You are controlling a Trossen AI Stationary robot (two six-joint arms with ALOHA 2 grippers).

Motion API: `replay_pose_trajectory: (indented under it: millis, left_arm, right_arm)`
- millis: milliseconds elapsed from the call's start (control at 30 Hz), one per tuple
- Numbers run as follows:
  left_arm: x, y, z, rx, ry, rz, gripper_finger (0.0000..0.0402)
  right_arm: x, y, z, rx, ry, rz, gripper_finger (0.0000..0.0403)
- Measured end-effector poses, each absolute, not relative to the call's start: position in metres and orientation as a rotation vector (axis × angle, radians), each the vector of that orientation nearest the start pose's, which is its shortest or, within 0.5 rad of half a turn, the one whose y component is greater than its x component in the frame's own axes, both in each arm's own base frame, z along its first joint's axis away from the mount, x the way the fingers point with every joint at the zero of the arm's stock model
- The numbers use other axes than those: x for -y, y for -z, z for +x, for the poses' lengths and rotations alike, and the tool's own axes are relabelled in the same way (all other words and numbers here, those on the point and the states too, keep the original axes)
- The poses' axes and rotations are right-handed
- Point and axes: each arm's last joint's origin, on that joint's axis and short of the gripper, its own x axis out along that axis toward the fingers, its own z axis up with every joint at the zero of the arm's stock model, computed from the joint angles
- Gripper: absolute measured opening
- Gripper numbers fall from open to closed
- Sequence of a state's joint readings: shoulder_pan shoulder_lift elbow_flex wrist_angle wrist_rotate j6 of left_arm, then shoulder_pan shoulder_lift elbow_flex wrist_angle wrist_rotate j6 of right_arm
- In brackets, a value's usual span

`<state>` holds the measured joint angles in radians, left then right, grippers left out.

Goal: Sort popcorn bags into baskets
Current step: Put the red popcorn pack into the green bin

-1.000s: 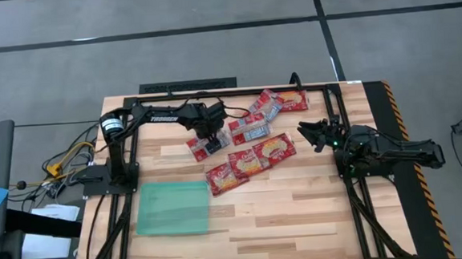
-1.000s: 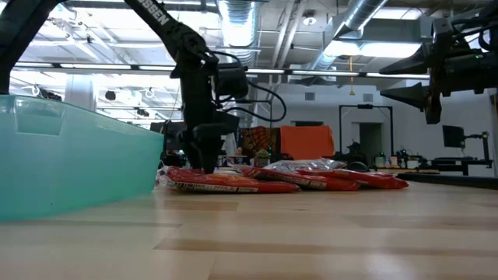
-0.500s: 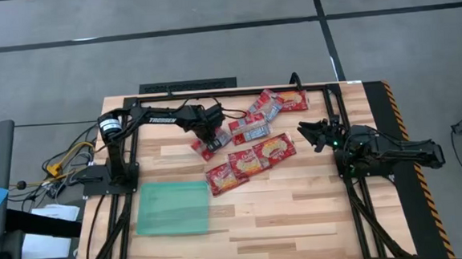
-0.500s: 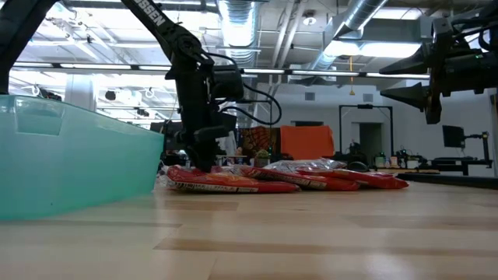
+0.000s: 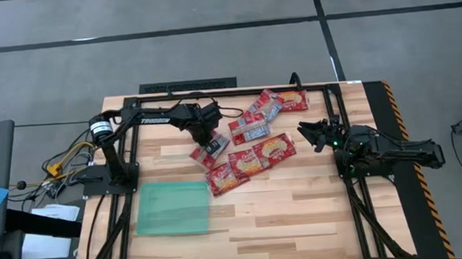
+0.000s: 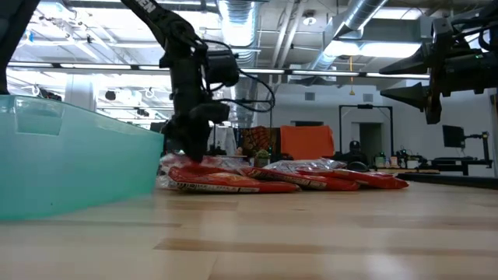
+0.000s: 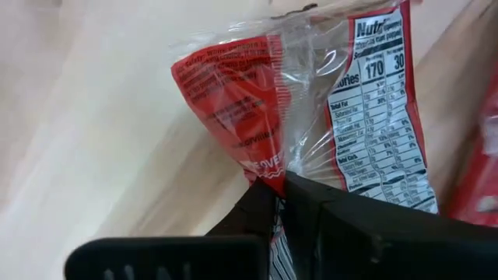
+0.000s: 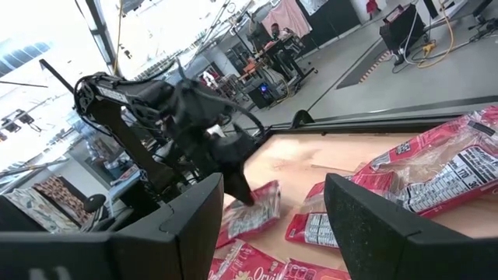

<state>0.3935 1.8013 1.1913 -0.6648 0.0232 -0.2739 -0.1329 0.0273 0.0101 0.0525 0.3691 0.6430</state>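
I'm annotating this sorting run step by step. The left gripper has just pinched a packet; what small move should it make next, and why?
Probably a short lift. The left gripper is shut on one popcorn bag at its edge, low against the table beside other packets. The teal tray lies nearer the table's front, so raising clears them first.

Red popcorn bags [image 5: 252,148] clustered — teal basket [image 5: 171,208] apart.

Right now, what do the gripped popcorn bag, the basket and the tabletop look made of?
Popcorn bag in the left gripper: thin glossy plastic film, crinkled, clear at its edge, printed red and white.
Basket: translucent teal plastic, probably rigid; smooth walls let light through.
Tabletop: pale wood planks, visible grain and seams, slight sheen, probably sealed.
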Motion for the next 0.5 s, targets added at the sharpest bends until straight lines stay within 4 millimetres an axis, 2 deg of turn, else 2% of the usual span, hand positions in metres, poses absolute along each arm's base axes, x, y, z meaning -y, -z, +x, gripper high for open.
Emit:
replay_pose_trajectory:
  millis: [133,300,500]
  left_arm:
    - [-0.125,-0.19,0.314,-1.18,-0.485,-0.553,0.0]
    - [-0.117,-0.215,0.305,-1.113,-0.49,-0.654,0.0]
    - [-0.091,-0.259,0.278,-1.067,-0.554,-0.775,0.0]
  right_arm:
    - [0.023,-0.17,0.095,0.196,0.474,0.633,0.0249]
    - [0.023,-0.17,0.095,0.196,0.474,0.633,0.0249]
    - [0.023,-0.17,0.095,0.196,0.474,0.633,0.0249]
